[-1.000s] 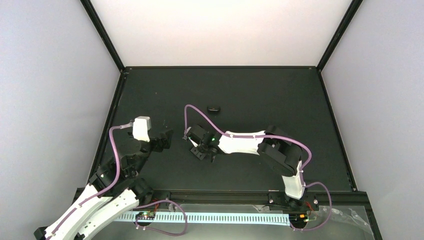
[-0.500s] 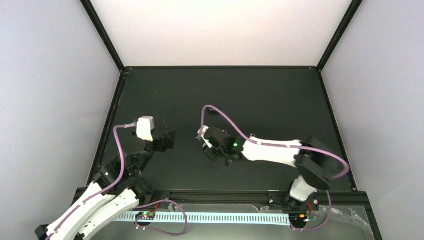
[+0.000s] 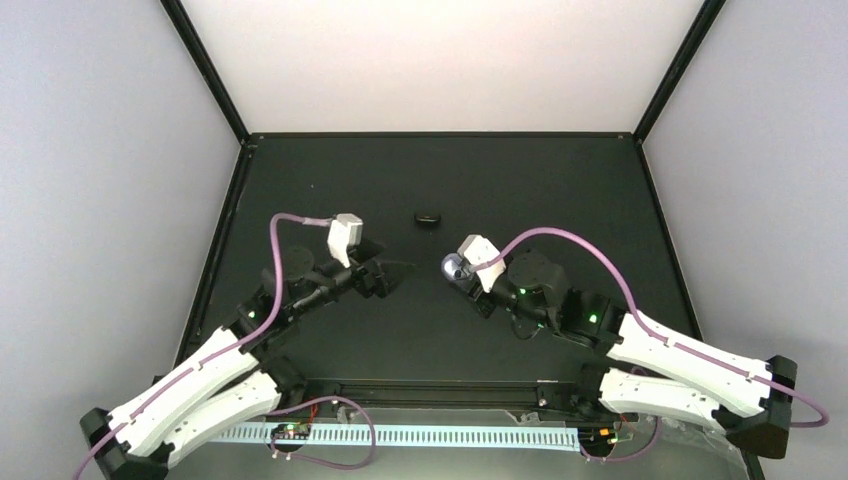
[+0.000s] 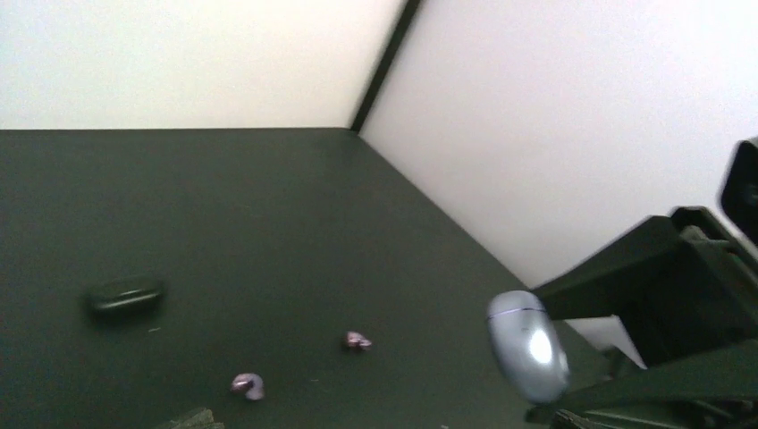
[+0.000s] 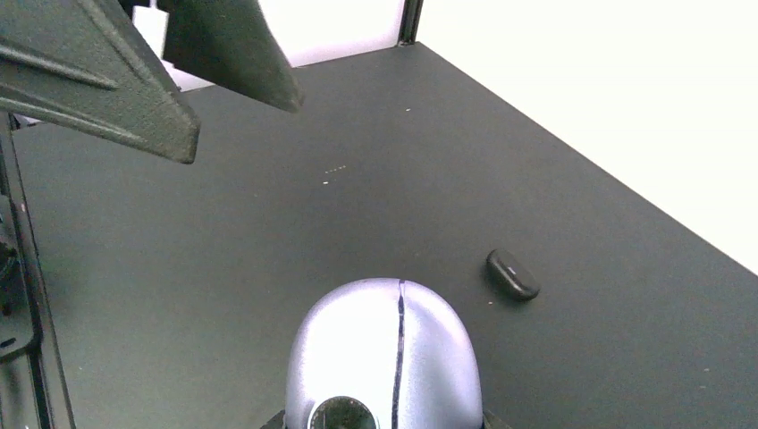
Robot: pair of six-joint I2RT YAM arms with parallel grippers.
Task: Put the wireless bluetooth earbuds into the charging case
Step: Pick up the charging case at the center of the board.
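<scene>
The charging case (image 5: 384, 353), one pale lavender shell with its seam closed, hangs above the tabletop (image 3: 560, 200) on the arms' side of the single black oval piece (image 3: 428, 217), clamped in the right claw (image 4: 542, 359). The tabletop is matte black, edged by black frame posts and enclosed by plain pale walls (image 3: 440, 60). Two earbuds (image 4: 248, 385) (image 4: 357, 340) lie loose on it; in the left wrist view they sit between the oval piece and the case, the two well apart. The left claw (image 5: 243, 127) hovers with its fingers apart and nothing in them, also on the arms' side of the oval piece.
</scene>
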